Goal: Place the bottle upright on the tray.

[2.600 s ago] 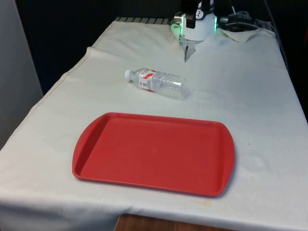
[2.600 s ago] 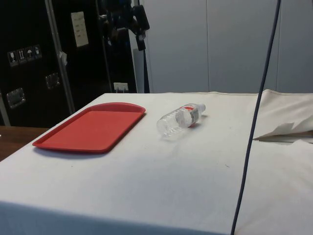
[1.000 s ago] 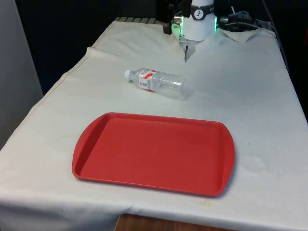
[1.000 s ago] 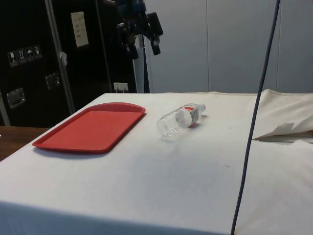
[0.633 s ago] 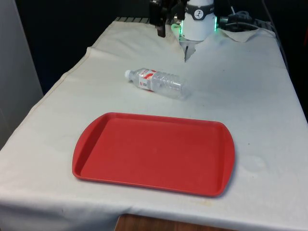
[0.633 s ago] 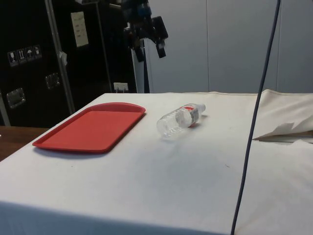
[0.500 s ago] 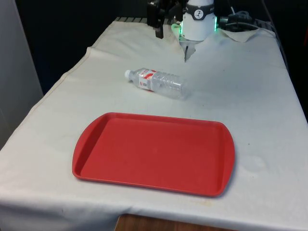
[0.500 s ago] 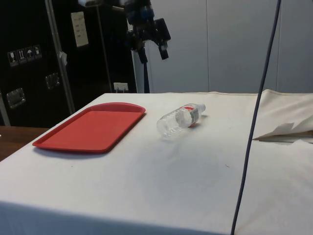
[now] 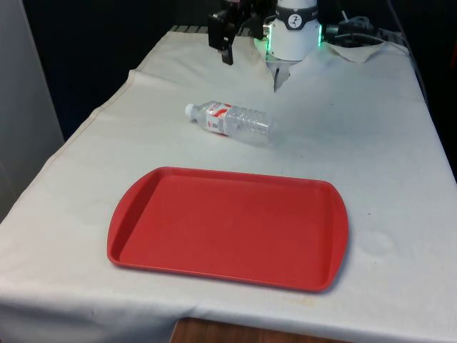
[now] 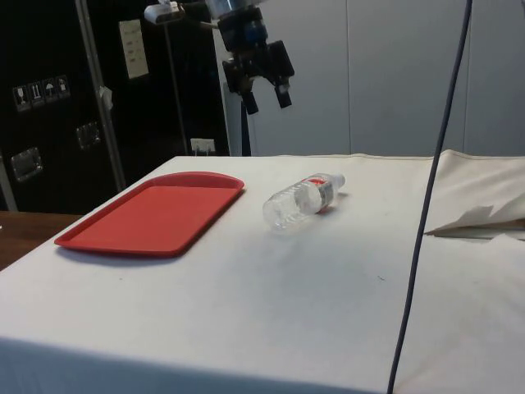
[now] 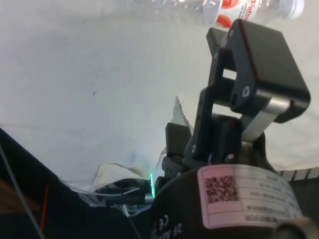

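Bottle [image 9: 232, 121]: clear ribbed plastic, lying on its side on the table [image 9: 371, 143], white cap toward the front view's left, base toward the front view's right; a red-and-white label wraps the shoulder end, its print too small to read. In the side view the bottle [image 10: 301, 199] lies beside the tray's far end, apart from it, cap pointing away from the camera; in the wrist view its crinkled body and label [image 11: 239, 9] show at the frame's edge. Tray [image 9: 143, 207]: red moulded plastic, rectangular with rounded corners and a raised rim, smooth matte floor, nothing on it; it sits nearer the front camera than the bottle, and in the side view the tray [image 10: 98, 234] rests flat near the table's edge. Table cover: white cloth, lightly creased, with a few small dark specks. Gripper [image 9: 226, 44]: black, angular, held high in the air above the table, well apart from the bottle and no nearer the robot's base; in the side view the gripper [image 10: 267, 93] hangs above and behind the bottle with its two fingers [image 10: 284, 94] spread, nothing between them. A dark cable [image 10: 426, 205] crosses the side view's foreground.
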Tool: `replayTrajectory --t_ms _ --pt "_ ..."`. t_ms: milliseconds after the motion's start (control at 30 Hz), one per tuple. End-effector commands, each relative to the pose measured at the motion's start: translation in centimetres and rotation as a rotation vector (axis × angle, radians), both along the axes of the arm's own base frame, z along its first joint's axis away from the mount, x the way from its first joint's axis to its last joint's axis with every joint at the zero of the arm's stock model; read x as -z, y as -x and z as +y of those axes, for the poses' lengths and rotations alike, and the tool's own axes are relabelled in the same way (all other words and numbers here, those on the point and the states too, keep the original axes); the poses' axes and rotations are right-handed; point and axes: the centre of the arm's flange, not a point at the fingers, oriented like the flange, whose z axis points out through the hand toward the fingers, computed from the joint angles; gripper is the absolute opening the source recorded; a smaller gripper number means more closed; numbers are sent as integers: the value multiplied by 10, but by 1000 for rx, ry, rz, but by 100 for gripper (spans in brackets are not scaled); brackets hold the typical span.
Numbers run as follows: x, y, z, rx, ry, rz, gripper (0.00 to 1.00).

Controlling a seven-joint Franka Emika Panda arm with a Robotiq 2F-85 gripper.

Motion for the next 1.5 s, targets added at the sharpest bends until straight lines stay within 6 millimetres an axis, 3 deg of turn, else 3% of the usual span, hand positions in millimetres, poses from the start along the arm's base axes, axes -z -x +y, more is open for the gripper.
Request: replayTrajectory --t_ms 0,333,733,933,1467 --pt "2 -1 -2 13 -3 -10 100" --pt "16 1 -17 54 5 17 100" --pt "19 2 -20 50 11 37 100" --pt "29 6 -36 51 -2 35 100" --pt "41 12 -52 44 -8 51 100"
